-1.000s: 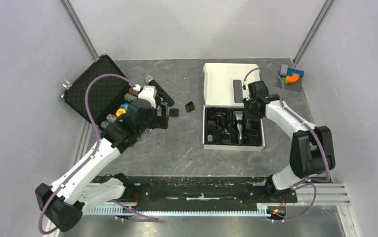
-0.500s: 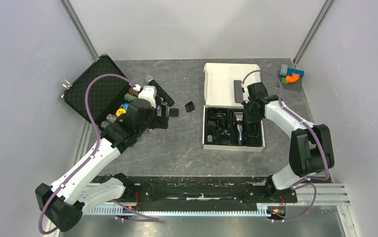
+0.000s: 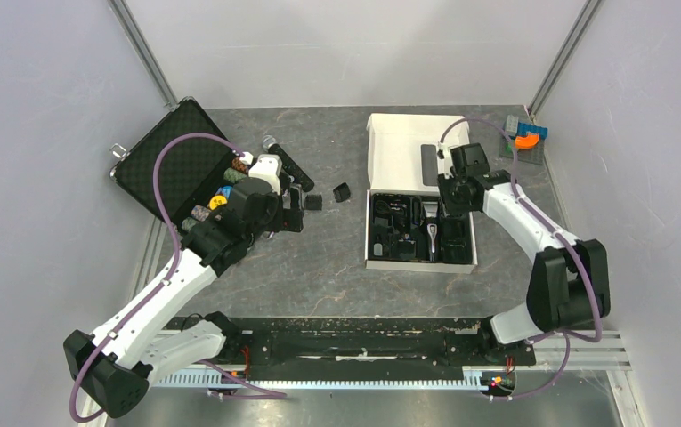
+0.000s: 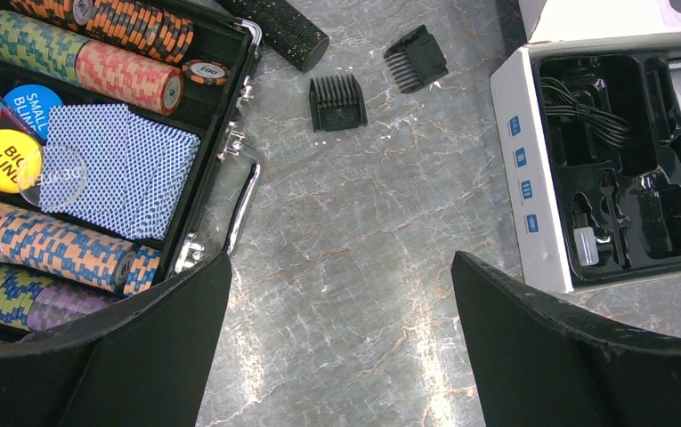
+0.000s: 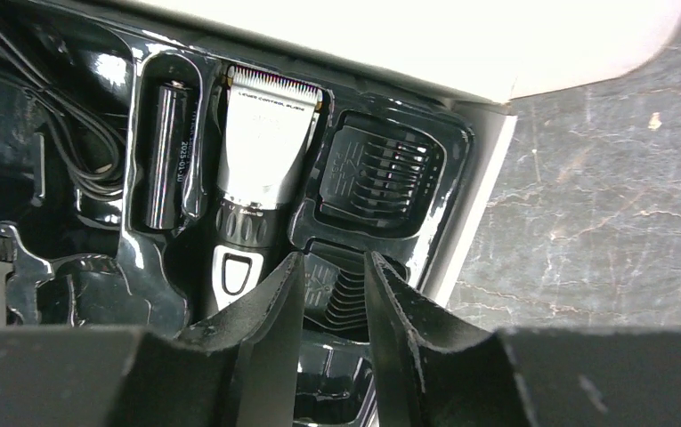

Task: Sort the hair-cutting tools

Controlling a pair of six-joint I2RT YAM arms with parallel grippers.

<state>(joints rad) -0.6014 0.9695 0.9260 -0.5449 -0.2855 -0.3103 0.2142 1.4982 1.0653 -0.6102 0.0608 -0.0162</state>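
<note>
A grey marbled counter [image 3: 336,276] is lying between pale walls, and the sorting is taking place on it. The hair clipper [image 5: 261,169] is resting in its long slot in the black tray of the white box [image 4: 532,160]. Just beside it, one stored comb [image 5: 381,173] is sitting in its own compartment. A second stored comb [image 5: 335,294] is showing in the next compartment, directly under the right gripper [image 5: 334,260]. Its jaws are standing a narrow gap apart and are gripping nothing that I can see.

Outside the box, the nearer loose comb [image 4: 336,100] and the farther loose comb [image 4: 417,58] are lying on the bare counter. They are near each other, between the box and the open chip case [image 3: 166,165]. The left gripper [image 4: 341,258] is hovering over the counter on the near side of them, with its jaws wide open and empty.

In my judgement the tray is partly filled, and the step in hand is fetching the two loose combs. The next move is asking the left arm to reach forward, lower over the nearer loose comb and close across its narrow sides, because such a small flat piece can slip. After that it is needing a free compartment, and I cannot tell which ones are free.
</note>
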